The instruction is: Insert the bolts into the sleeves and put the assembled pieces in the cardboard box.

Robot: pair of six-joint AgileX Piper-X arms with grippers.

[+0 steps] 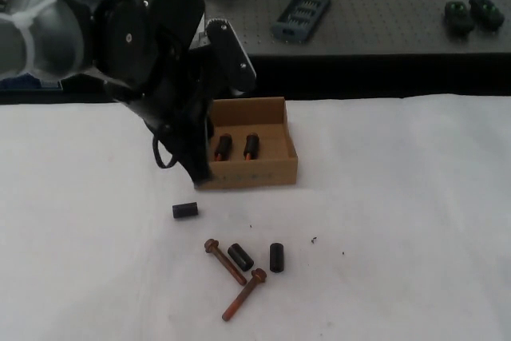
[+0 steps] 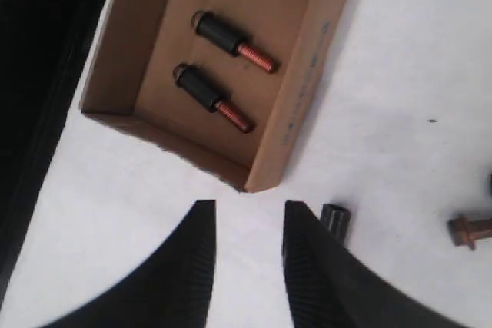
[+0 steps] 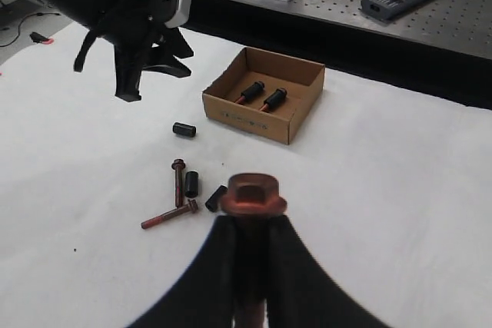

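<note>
Right gripper: clamped on a bolt, long axis along the fingers, head outward past the tips (probably presented for sleeving).
Left gripper: parted, holding nothing.
Sleeve: just beside one finger, on its side.
Cardboard box: beyond the fingertips, with two assembled pieces parallel inside.

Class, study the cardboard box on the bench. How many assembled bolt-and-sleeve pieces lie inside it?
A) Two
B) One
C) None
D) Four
A: inside the cardboard box lie a first assembled piece and a second assembled piece, side by side, each a bolt pushed into a black sleeve.
</note>
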